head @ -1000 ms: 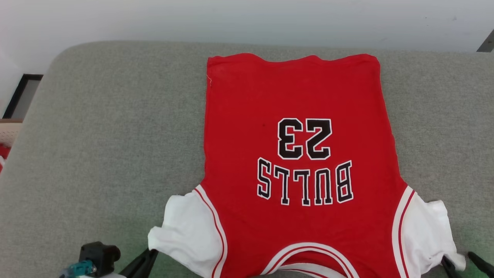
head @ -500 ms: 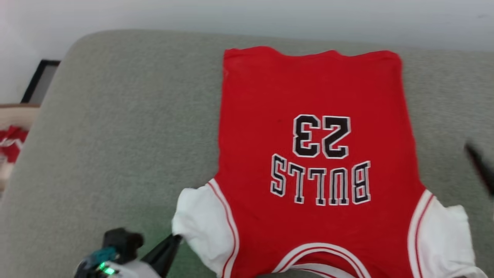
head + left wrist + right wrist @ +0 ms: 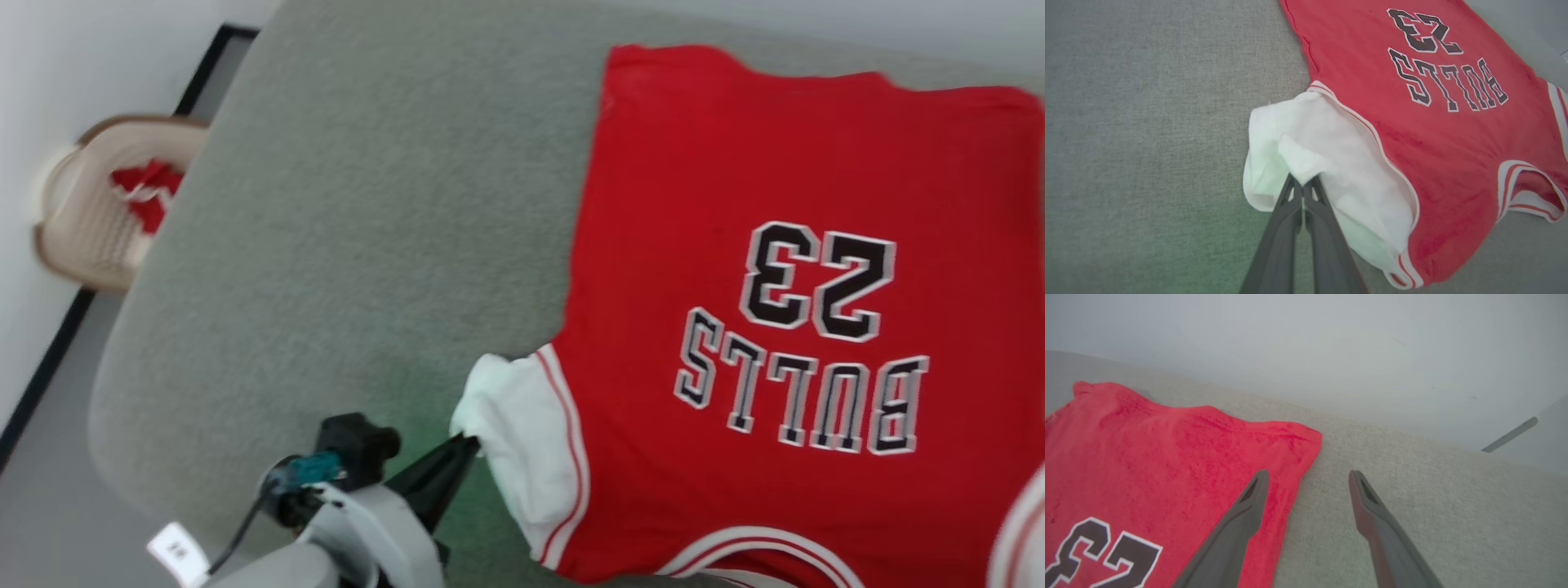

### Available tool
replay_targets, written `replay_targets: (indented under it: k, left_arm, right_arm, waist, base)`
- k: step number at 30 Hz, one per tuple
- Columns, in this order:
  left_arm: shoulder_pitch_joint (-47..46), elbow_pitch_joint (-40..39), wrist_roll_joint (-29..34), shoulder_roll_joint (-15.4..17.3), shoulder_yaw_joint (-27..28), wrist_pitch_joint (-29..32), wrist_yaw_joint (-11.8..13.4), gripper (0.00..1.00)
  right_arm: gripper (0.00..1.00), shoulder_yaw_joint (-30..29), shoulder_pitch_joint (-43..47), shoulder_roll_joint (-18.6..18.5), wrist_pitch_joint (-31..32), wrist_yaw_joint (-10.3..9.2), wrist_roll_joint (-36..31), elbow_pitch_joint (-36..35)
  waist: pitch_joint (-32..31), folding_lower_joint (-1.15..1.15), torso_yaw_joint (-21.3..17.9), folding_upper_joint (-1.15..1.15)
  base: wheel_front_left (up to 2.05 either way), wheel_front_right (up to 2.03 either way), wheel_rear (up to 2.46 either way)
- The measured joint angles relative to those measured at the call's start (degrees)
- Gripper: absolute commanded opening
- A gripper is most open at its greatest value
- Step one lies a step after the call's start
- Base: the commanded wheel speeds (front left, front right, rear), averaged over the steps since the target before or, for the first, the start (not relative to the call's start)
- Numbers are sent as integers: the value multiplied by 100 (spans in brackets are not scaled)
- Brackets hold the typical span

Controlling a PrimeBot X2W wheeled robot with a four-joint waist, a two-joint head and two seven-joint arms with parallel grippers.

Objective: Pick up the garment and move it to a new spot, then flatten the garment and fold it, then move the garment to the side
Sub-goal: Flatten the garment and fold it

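The garment, a red jersey w/ white sleeves & black "BULLS 23" print, is seen lying flat, print side up, on a grey padded surface. Its collar end is nearest the robot and its hem is toward the far wall.

Changes vs. approx. 1 s ago:
- The head view has been swung left. This is a camera move, not a shift of the cloth. A tan basket holding a small red-and-white cloth is now taken in at far left.
- The left gripper, which was already clamped on the left sleeve, is still clamped on it. Its fingers are pressed together on a raised pinch of white fabric, and the sleeve is bunched around them.
- The right gripper has been taken away from the right sleeve & up to the far hem corner. Its jaws are held wide apart, one finger over red cloth and the other over grey padding. Nothing is gripped, and contact w/ the cloth can't be told.

Judged meaning: flattening looks done and a fold is prob. being set up. One hold is secured; the hem-corner hold is not yet made.
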Motion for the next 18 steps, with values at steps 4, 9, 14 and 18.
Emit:
replay_targets:
  k: [4,9,14,18]
  left_arm:
    - [-196,225,92,-315,-104,-2,-218,0]
    - [-372,508,147,-623,-200,-26,-447,0]
    - [-469,749,182,-817,-242,-75,-646,0]
    - [-497,905,189,-886,-241,-113,-735,0]
  right_arm:
    - [100,41,-575,-68,176,0,-114,783]
    - [100,-91,-1011,-213,328,1,-446,1608]
    - [100,-356,-1390,-167,427,0,-770,2306]
    - [100,-611,-1719,-63,563,0,-1018,2761]
  waist:
    - [183,0,303,0]
    - [401,0,665,0]
    - [622,0,947,0]
    - [777,0,1087,0]
  base:
    - [0,0,0]
    - [0,0,0]
    - [0,0,0]
    - [0,0,0]
